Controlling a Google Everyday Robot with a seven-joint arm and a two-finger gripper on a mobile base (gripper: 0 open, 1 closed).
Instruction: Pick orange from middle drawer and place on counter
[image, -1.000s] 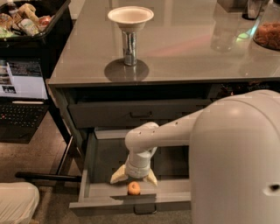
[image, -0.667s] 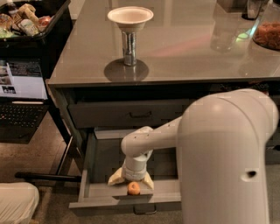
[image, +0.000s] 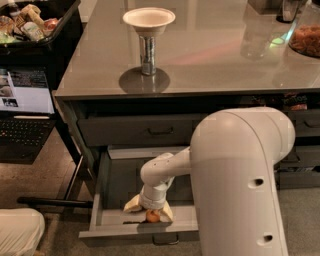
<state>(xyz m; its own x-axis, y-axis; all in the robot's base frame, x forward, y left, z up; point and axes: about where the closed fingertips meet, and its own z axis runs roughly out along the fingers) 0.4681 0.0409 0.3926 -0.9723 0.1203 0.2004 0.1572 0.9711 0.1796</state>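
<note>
The orange (image: 153, 216) lies on the floor of the open middle drawer (image: 107, 180), close to its front wall. My gripper (image: 149, 212) reaches down into the drawer from my white arm (image: 240, 175). Its pale yellow fingers (image: 132, 204) are spread, one on each side of the orange, with the orange low between them. The counter (image: 210, 55) is the glossy grey-brown slab above the drawers.
A white bowl (image: 149, 18) sits on a metal can on the counter. A clear glass (image: 256, 30) and a jar of orange-brown snacks (image: 306, 36) stand at the back right. The top drawer (image: 140, 131) is shut. A laptop (image: 22, 115) and a black snack tray (image: 30, 22) are at the left.
My arm has swung further over the drawer and fills less of the view. The gripper has come down closer around the orange. The orange has not moved.
</note>
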